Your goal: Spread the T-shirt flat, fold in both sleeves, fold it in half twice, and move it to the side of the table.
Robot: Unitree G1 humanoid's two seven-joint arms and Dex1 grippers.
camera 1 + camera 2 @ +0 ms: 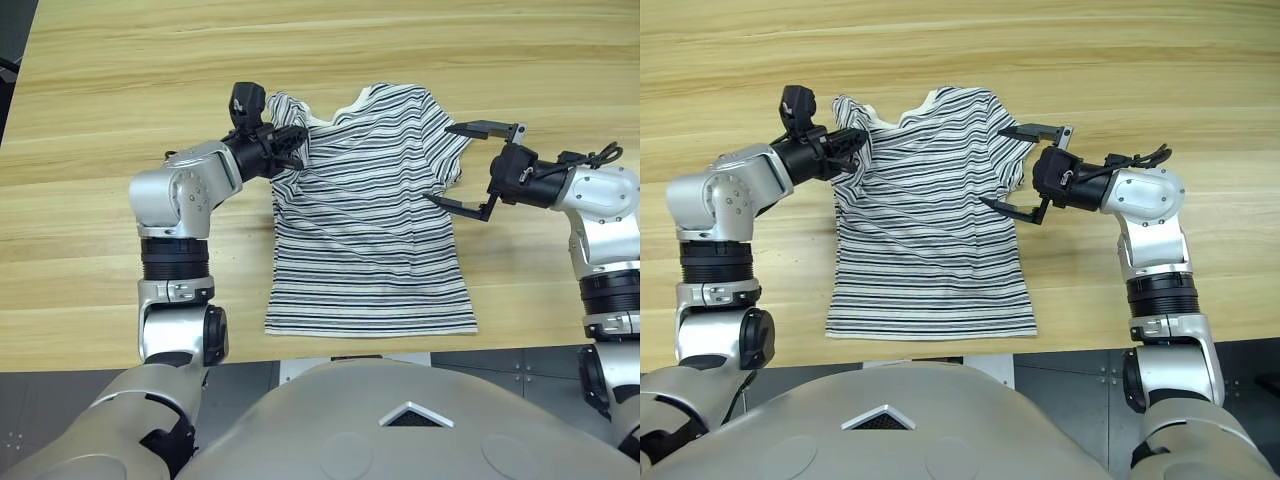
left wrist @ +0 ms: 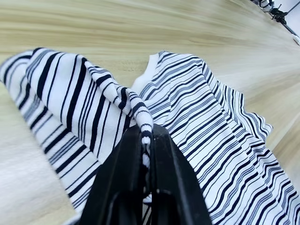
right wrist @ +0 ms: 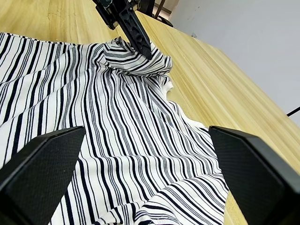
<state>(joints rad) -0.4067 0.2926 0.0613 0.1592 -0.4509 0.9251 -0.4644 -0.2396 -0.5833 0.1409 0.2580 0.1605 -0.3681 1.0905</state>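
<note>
Left fingers (image 2: 132,152) are clamped tight on a pinched-up ridge of the T-shirt (image 1: 365,240) at its left sleeve, right beside the collar. Right fingers (image 1: 485,128) gape wide, one either side of the rumpled right sleeve, gripping nothing. The striped shirt lies mid-counter, hem toward the near edge of the pale wooden counter (image 1: 120,90), with grey tiled floor (image 1: 480,370) beyond that edge.

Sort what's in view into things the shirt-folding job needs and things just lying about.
Job: striped T-shirt; left gripper, shut on the shirt's fabric; right gripper, open at the shirt's other side; wooden table.
Not part of it: grey tiled floor past the table's near edge.
</note>
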